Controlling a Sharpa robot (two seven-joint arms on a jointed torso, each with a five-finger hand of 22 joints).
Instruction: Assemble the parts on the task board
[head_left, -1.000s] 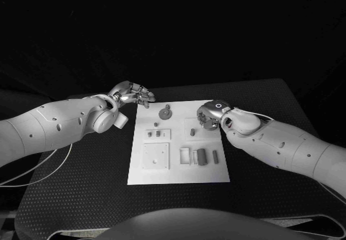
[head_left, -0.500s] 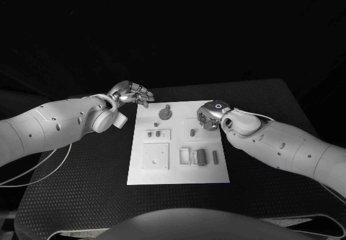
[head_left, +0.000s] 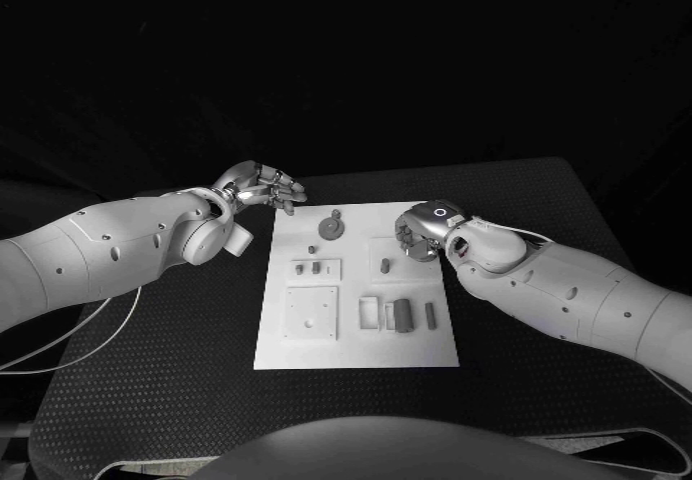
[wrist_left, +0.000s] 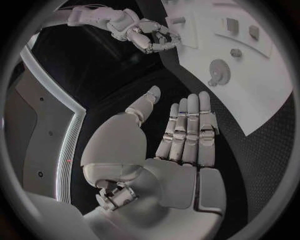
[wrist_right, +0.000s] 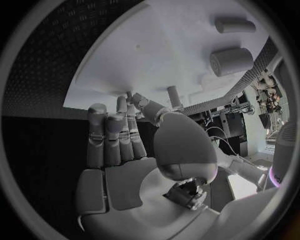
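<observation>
Two robot hands over a black counter (head_left: 173, 380), the left holding nothing, the right pinching a small part. Left robot hand (head_left: 265, 187) just off the far left corner of the white board (head_left: 356, 350), palm open, fingers straight and side by side. Right robot hand (head_left: 423, 229) above the board's right edge, fingers curled to meet the thumb, a small part between them. Several small grey parts on the board: a round disc (head_left: 332, 229) near the far end, pegs (head_left: 385, 265) in the middle, blocks (head_left: 402, 313) toward the near end.
</observation>
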